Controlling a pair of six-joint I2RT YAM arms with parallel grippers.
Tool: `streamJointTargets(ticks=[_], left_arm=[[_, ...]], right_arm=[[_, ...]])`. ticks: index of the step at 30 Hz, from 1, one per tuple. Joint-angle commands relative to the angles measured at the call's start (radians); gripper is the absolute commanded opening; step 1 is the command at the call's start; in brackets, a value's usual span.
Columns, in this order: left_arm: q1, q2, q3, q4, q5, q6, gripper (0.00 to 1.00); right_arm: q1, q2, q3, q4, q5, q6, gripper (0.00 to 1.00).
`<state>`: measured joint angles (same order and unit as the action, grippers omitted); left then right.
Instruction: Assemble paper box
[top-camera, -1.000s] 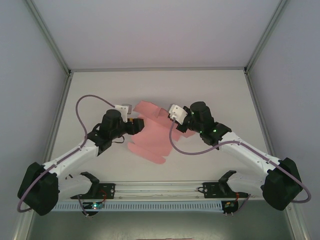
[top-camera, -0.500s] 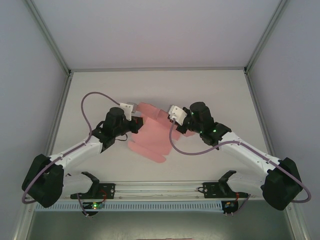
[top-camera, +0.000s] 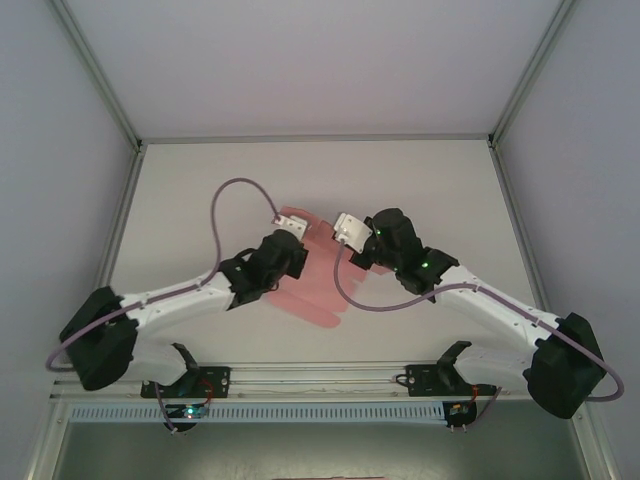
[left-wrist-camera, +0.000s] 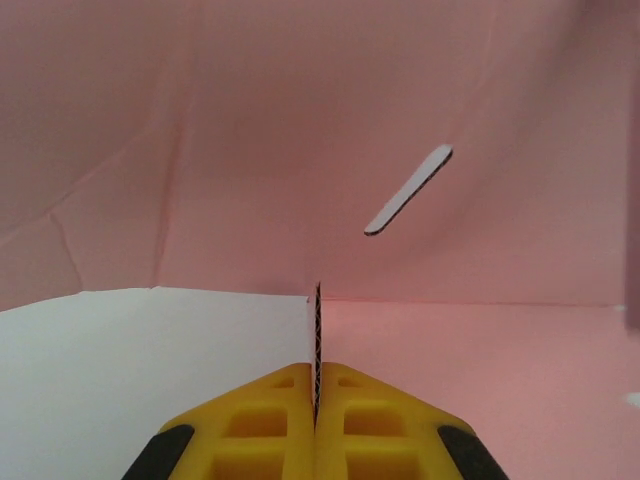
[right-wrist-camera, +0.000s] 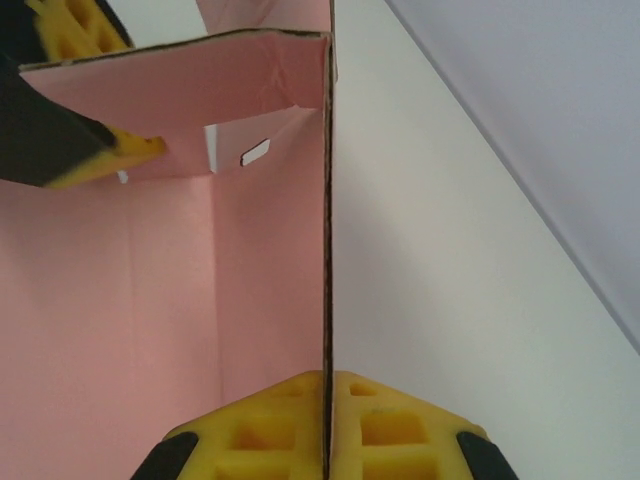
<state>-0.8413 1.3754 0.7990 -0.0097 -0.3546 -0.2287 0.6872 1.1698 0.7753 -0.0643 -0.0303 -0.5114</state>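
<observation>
The left arm (top-camera: 170, 303) reaches in low from the near left edge of the bench (top-camera: 200, 190), forearm angled toward the middle, its wrist bent over the left side of the paper box (top-camera: 320, 285). The right arm (top-camera: 490, 305) mirrors it from the near right, elbow out and wrist turned inward, so the two wrists sit close together above the pink sheet. In the left wrist view the left fingers (left-wrist-camera: 262, 420) are pressed together on a thin card edge that stands upright between their yellow pads. Just ahead of the tips a pink panel rises like a wall, pierced by a narrow slot (left-wrist-camera: 408, 190). White bench lies to one side of the fingers and flat pink card to the other. In the right wrist view the right fingers (right-wrist-camera: 270, 425) are likewise clamped on an upright flap whose edge runs straight away from the tips. Pink card spreads to their left and bare bench to their right. Beyond them a folded wall crosses, with one yellow left finger touching it.
</observation>
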Motion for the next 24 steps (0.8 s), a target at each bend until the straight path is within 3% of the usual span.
streamJointTargets(ticks=[1, 7, 14, 19, 21, 24], left_arm=[[-0.106, 0.114, 0.141, -0.033, -0.189, 0.049, 0.0], [-0.192, 0.308, 0.327, -0.13, -0.268, 0.044, 0.0], [-0.197, 0.273, 0.287, -0.077, -0.222, 0.006, 0.01], [-0.187, 0.165, 0.217, -0.061, -0.178, -0.028, 0.17], [-0.171, 0.102, 0.176, -0.077, -0.148, -0.051, 0.35], [-0.144, -0.007, 0.114, -0.127, -0.061, -0.087, 0.5]], right_arm=[[0.042, 0.04, 0.039, 0.027, 0.036, -0.023, 0.0], [0.066, 0.064, 0.057, 0.024, 0.065, -0.024, 0.0], [0.062, 0.037, 0.029, 0.029, 0.099, -0.035, 0.0], [0.055, 0.033, 0.016, 0.033, 0.116, -0.053, 0.0], [0.048, 0.03, 0.014, 0.032, 0.135, -0.07, 0.0], [0.039, 0.035, 0.004, 0.051, 0.183, -0.11, 0.0]])
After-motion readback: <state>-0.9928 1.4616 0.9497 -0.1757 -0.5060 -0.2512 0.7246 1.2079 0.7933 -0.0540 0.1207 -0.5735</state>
